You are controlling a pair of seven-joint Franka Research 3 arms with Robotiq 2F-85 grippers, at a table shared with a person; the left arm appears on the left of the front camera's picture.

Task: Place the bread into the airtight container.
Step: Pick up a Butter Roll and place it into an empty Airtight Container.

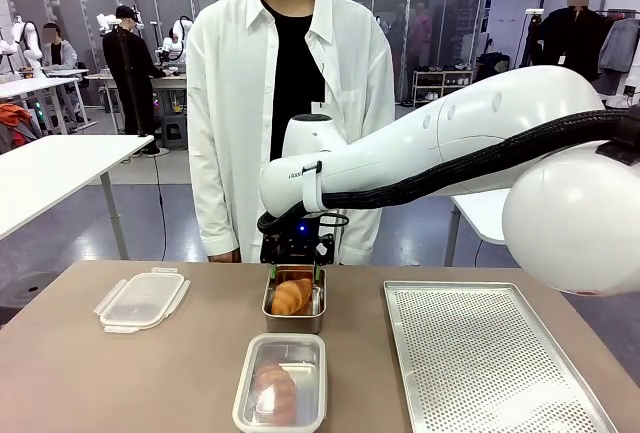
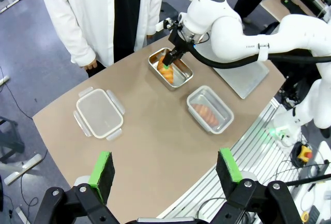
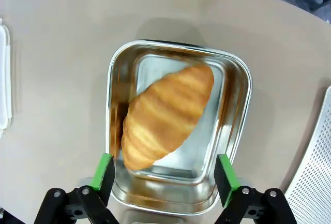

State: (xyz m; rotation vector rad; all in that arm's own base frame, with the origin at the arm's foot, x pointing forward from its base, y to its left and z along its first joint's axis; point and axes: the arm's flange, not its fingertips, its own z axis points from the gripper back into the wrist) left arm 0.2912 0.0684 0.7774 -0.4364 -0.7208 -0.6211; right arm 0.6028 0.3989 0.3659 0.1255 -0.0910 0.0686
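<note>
- Mid-table: croissant (image 3: pixel 166 116) lies loose in a steel container (image 3: pixel 234 125); right gripper (image 3: pixel 164 175) spread wide above it, touching nothing.
- Second croissant (image 1: pixel 275 391) sits in a lidded container (image 1: pixel 281 381) at the near edge (lid on).
- Spare lid (image 1: pixel 141 300) left, perforated tray (image 1: pixel 480 353) right.
- Left gripper (image 2: pixel 164 169) spread, high above the brown table (image 1: pixel 120 373).
- Person (image 1: pixel 290 83) stands at the far side.
</note>
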